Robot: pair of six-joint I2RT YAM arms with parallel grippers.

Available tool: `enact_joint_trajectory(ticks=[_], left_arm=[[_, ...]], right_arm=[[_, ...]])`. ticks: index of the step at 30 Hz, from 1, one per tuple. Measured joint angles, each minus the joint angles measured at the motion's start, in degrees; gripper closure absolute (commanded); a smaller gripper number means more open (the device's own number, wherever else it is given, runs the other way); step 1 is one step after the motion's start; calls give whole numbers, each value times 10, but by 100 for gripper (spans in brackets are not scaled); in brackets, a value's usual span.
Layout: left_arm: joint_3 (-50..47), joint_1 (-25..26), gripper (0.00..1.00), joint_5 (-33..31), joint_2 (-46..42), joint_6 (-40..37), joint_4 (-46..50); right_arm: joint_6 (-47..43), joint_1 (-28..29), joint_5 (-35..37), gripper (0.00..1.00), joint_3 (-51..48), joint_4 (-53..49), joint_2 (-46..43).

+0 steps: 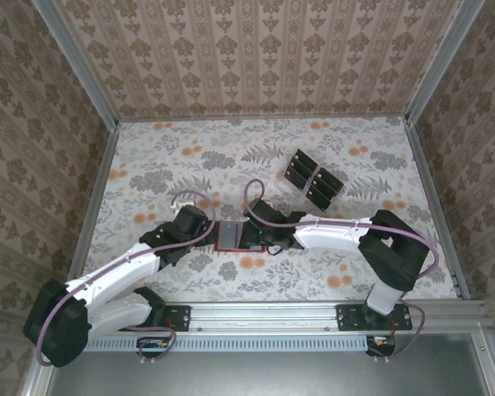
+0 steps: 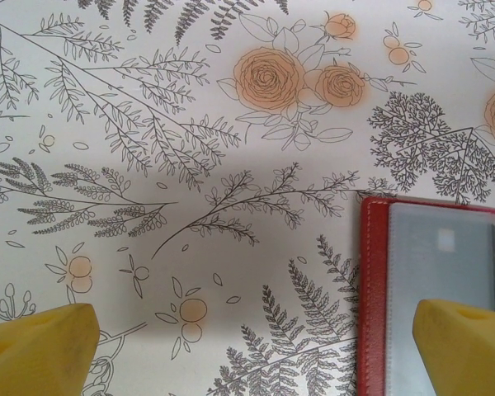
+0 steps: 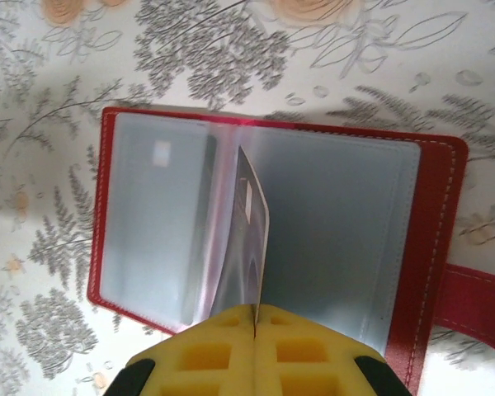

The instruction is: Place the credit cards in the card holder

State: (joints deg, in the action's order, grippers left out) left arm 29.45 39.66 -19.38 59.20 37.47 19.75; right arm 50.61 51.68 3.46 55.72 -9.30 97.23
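right gripper (image 3: 254, 320), its yellow pads pressed together on the lower edge of one credit card (image 3: 252, 219), holds the card on edge over the open card holder (image 3: 433, 247) at the middle of the floral tabletop (image 1: 148, 165). the card stands nearly upright at the fold between two clear sleeves, leaning slightly toward 1 o'clock in the right wrist view, and whether its far edge has entered a pocket cannot be told. to do this step well, the card's leading edge should likely be lined up square with a sleeve mouth and slid in flat and slowly, since the soft plastic leaves look apt to buckle or lift. the left-hand sleeve appears to hold a grey card (image 3: 161, 206) already. the snap tab (image 3: 478, 301) juts out at 4 o'clock. the right arm reaches in low from 3 o'clock of the holder, elbow bent, wrist turned down over the pages. the left gripper (image 2: 252, 355) hangs with fingers spread wide and holding nothing at the holder's 9 o'clock side, one fingertip (image 2: 466, 346) over the red border; pressing there would probably steady the holder. the remaining credit cards (image 1: 313, 177) lie grouped toward 1 o'clock, well apart.
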Motion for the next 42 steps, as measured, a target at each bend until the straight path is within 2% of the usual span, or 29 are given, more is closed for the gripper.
enact_joint_trajectory(ticks=[7,14,23,28,42], left_arm=[[0,0,0,10,9,0,-13],[0,8,0,40,78,-2,-43],[16,52,0,40,125,-10,-63],[27,72,0,28,141,-11,-69],[30,85,0,-9,180,-11,-69]], right_arm=[[-60,-33,-43,100,6,-21,-5],[-72,-35,-88,100,-14,6,-49],[-43,-66,-100,100,-124,125,-148],[-24,-82,-101,100,-178,174,-150],[13,-84,-115,100,-219,307,-124]])
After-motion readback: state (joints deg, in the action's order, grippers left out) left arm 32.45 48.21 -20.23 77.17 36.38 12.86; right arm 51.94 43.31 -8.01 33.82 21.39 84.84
